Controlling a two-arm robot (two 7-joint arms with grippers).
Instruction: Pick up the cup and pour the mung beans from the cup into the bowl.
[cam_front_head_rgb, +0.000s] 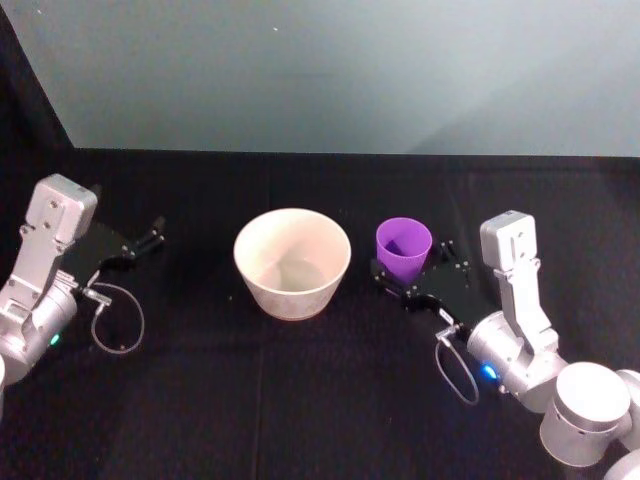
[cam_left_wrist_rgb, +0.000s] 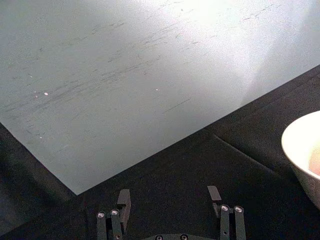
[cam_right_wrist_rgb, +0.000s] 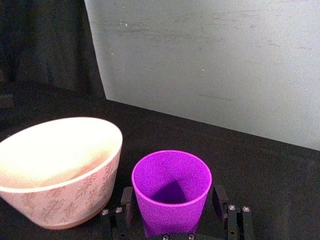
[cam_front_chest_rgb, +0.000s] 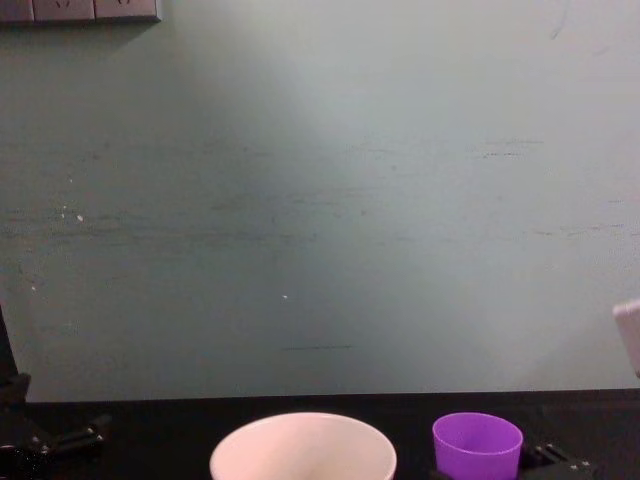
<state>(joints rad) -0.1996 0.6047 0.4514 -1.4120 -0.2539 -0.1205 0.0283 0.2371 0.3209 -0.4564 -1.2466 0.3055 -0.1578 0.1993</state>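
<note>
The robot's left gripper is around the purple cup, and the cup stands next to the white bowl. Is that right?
Not quite. It is the right gripper that is around the purple cup, as the right wrist view shows. The cup does stand next to the white bowl. The left gripper is on the bowl's other side.

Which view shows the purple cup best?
Right wrist view: the cup looms large between the right hand's open fingers, interior visible. Head view shows it small beside the bowl; chest view catches its upper part.

Cup (cam_front_head_rgb: 404, 250) stands right of bowl (cam_front_head_rgb: 292, 298), seemingly apart.
</note>
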